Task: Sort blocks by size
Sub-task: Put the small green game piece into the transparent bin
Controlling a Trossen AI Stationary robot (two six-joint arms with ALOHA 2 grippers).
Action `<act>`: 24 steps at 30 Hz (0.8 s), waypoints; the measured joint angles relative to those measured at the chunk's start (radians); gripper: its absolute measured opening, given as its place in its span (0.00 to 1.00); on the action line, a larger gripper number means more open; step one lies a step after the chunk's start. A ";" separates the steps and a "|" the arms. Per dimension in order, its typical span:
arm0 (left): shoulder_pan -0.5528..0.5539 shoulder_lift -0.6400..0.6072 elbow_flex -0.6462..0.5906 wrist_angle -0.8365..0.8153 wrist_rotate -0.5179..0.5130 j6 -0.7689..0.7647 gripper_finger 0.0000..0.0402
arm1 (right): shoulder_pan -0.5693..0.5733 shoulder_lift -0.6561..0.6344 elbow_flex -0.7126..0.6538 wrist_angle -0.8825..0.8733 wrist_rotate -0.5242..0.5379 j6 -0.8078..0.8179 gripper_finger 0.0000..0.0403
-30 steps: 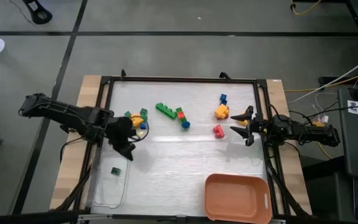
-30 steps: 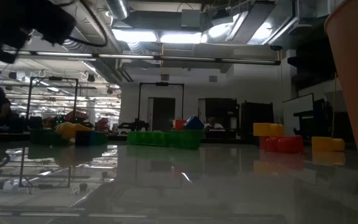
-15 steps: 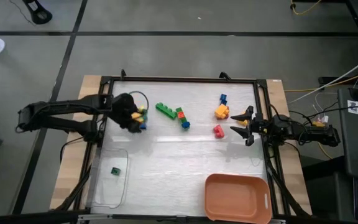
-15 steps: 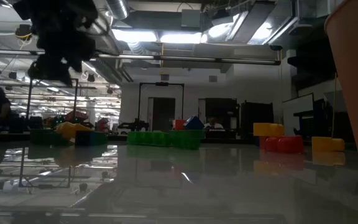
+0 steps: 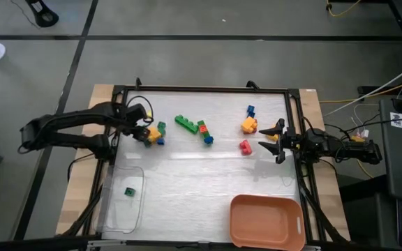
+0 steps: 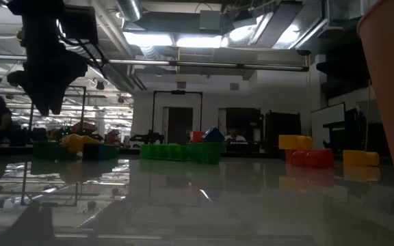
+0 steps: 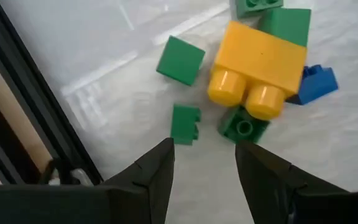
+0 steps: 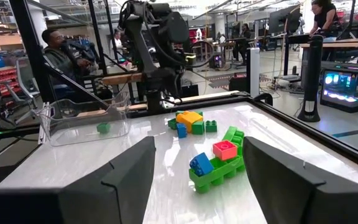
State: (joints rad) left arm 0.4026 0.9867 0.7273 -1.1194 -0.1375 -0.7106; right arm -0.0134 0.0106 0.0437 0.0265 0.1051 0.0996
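White table (image 5: 208, 181), framed in black rails, with a workshop of benches and seated persons visible beyond it. Landmark for all positions: the yellow brick (image 7: 260, 59) in the cluster at the table's left side.

My left claw (image 5: 143, 130) hangs just above this cluster, on the side toward the left rail; its fingers (image 7: 157, 171) stand apart and grasp nothing. Directly before them lies a tiny green cube (image 7: 185, 123); a second green cube (image 7: 180, 60) lies beside the yellow brick, and a green studded piece (image 7: 244, 127) touches the brick's underside. A blue brick (image 7: 316, 84) and a larger green block (image 7: 284, 25) touch the yellow brick on its far side.

To the right of the yellow brick, well apart, lies a long green brick (image 5: 185, 123) joined with red and blue pieces (image 5: 204, 132). Farther right sit an orange-yellow brick (image 5: 248, 125), a small blue brick (image 5: 250, 110) and a red brick (image 5: 245, 146).

My right claw (image 5: 273, 140) waits at the right rail, spread wide and empty.

Toward the near edge from the yellow brick, a clear tray (image 5: 122, 202) holds one green cube (image 5: 128, 191); an orange bin (image 5: 267, 223) stands at the near right corner.
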 joint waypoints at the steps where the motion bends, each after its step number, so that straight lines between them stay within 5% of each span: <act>1: 0.000 0.008 0.000 0.003 -0.010 0.012 0.39 | 0.000 0.000 0.000 0.000 0.000 0.000 0.60; 24: -0.001 0.293 0.000 0.044 -0.014 0.169 0.39 | 0.000 0.000 0.000 -0.035 0.000 0.000 0.60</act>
State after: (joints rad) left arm 0.4019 1.2796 0.7273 -1.0756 -0.1512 -0.5411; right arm -0.0132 0.0109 0.0437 -0.0082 0.1051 0.0998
